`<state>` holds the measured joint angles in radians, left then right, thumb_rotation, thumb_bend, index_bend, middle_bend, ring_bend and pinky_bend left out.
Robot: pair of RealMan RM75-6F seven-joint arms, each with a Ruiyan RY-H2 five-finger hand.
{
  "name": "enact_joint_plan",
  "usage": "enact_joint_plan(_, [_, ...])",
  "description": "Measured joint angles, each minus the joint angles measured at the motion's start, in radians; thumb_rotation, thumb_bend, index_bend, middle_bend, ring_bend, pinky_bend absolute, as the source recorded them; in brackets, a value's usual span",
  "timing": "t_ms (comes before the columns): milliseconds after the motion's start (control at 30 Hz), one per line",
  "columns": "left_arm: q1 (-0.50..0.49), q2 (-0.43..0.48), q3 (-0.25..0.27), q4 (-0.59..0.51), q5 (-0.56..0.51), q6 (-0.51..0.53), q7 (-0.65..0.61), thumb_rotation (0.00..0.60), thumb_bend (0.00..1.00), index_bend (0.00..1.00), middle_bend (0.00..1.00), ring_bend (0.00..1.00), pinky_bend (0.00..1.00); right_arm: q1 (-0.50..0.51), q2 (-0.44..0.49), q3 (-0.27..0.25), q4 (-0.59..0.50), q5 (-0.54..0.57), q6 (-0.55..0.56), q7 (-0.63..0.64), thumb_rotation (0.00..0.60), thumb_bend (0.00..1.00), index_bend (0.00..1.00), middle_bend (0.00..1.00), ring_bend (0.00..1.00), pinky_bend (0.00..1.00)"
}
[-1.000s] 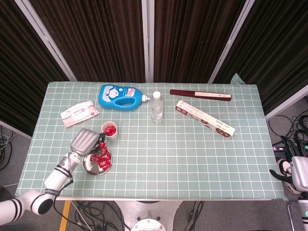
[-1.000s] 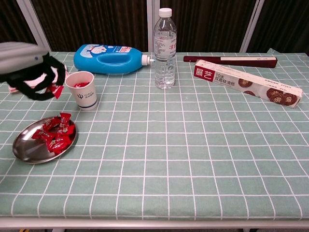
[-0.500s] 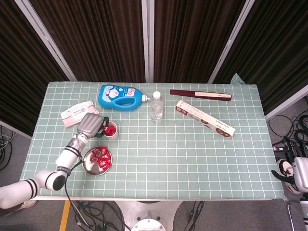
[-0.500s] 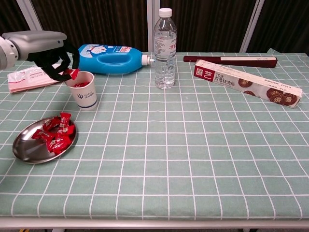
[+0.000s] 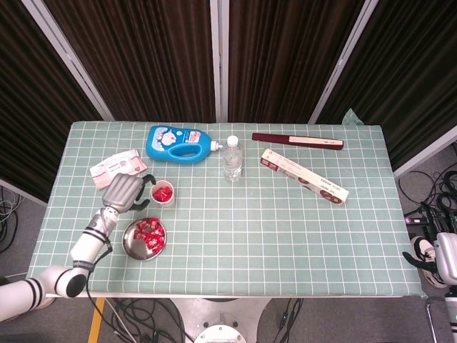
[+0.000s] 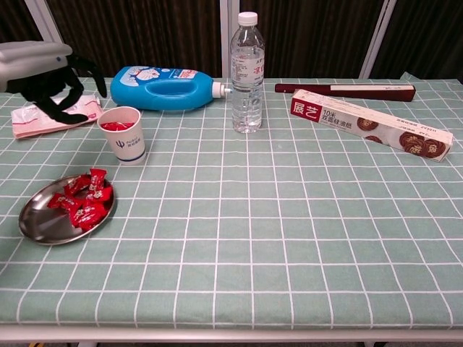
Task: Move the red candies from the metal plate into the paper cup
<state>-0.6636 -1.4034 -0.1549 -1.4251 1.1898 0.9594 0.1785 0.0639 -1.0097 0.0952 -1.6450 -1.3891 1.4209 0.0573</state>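
Left hand (image 5: 126,191) hovered empty, fingers spread, at nine o'clock of paper cup (image 5: 163,194), metal plate (image 5: 133,245) of red candies (image 5: 150,234) nearby.

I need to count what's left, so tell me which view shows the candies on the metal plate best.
The chest view: the red candies sit close and large on the metal plate, wrappers distinguishable. The head view shows them from above, unblocked but as a small red cluster.

The left hand (image 5: 123,191) hangs above the table, palm down, fingers (image 6: 64,92) spread and curled downward, holding nothing. Its arm reaches in from the lower left.
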Motion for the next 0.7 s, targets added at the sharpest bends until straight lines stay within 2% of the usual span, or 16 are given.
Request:
enact_joint_plan(133, [0.068, 0.034, 0.057, -0.050, 0.055, 0.073, -0.009, 0.600, 0.31, 0.44, 0.82, 0.92, 1.00, 0.002, -0.001, 0.000, -0.001, -0.005, 0.001, -0.001, 0.600, 0.03, 0.00, 0.14, 0.00, 0.34])
enact_joint_plan(300, [0.115, 0.037, 0.134, -0.079, 0.091, 0.093, 0.031, 0.600, 0.31, 0.44, 0.82, 0.92, 1.00, 0.006, -0.001, -0.001, -0.007, -0.013, -0.001, -0.007, 0.600, 0.03, 0.00, 0.14, 0.00, 0.34])
enact_joint_plan(700, [0.153, -0.076, 0.200, -0.024, 0.098, 0.078, 0.182, 0.600, 0.30, 0.46, 0.82, 0.92, 1.00, 0.004, 0.003, -0.002, -0.017, -0.013, 0.004, -0.012, 0.600, 0.03, 0.00, 0.14, 0.00, 0.34])
